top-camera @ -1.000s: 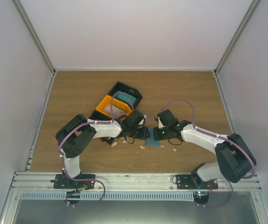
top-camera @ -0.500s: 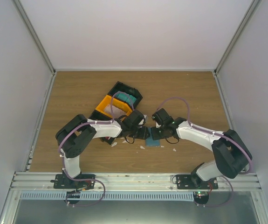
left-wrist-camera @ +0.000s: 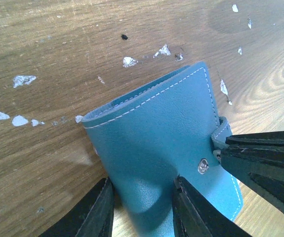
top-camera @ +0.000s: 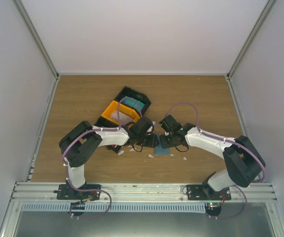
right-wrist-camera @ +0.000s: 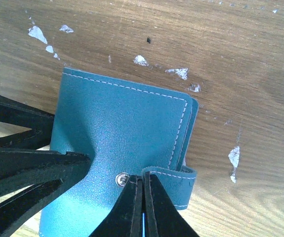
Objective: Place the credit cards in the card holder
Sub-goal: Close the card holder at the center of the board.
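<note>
As both arms meet over it, task thing: slate-blue stitched leather folding card holder [top-camera: 162, 149] [left-wrist-camera: 161, 138] [right-wrist-camera: 122, 123], folded shut on the wooden desk [top-camera: 82, 98], directly between the two end effectors; whether its snap is fastened I cannot tell.
Left end effector [left-wrist-camera: 142, 186]: fingers parted across the holder's near edge, steadying it.
Right end effector [right-wrist-camera: 142, 180]: fingers pressed together on the side tab [right-wrist-camera: 174, 180], just beside the metal snap [right-wrist-camera: 122, 178].
Key relation: the tab lies at the right fingertips and the holder's body stretches ahead of them, long axis roughly along the fingers, so the right arm looks placed to pull the flap.
Cards: teal and whitish credit cards [top-camera: 132, 104] sit in the black-and-orange bin [top-camera: 134, 92], beyond the left end effector.
Change: the right arm has turned slightly at the holder over the last second; the left is unmoved.
</note>
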You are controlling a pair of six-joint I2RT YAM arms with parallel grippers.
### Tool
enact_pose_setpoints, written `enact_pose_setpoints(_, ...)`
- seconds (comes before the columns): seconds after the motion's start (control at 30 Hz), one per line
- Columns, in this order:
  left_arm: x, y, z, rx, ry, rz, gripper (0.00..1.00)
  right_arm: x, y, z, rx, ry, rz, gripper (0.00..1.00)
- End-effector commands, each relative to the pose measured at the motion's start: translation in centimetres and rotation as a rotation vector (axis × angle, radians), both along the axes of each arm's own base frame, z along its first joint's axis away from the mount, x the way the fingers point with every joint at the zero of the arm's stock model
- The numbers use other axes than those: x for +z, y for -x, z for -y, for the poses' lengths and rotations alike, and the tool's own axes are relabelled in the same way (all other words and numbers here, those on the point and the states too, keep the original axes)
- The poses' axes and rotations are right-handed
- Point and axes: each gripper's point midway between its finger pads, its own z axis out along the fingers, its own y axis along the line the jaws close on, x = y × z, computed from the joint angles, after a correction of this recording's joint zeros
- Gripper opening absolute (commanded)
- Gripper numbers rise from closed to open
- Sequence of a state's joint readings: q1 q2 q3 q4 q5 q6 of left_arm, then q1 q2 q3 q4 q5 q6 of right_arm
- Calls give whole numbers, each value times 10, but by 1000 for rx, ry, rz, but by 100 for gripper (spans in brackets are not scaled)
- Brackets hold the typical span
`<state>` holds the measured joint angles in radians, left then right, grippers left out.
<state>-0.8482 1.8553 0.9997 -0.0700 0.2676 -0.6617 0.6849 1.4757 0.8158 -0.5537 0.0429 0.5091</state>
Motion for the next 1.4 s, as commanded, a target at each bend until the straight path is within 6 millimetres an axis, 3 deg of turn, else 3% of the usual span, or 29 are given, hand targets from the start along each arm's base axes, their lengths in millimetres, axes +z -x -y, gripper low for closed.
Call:
enact_pose_setpoints(0.0,13,-1,5,-10,41,28,35,-3,3,-10,41,-10,-20,1)
enact_pose_setpoints(0.13,23,-2,8,-15,60,38,35,-2,2,-13,50,-25,-14,1)
enact_pose_setpoints(0.43,13,0,8,-19,52,12,31,-2,5,-25,69,-79,-36,1)
enact_pose_setpoints(0.7,14,-1,8,-20,54,16,31,-7,7,-24,72,-69,-53,3)
enact_pose_setpoints(0.97,15,-2,7,-19,52,21,31,8,2,-28,60,-106,-12,5)
enact_pose_setpoints(1.17,15,-1,8,-21,54,19,30,5,1,-27,45,-96,-19,9)
enact_pose_setpoints(1.37,15,-1,7,-20,53,19,30,4,2,-26,37,-95,-22,6)
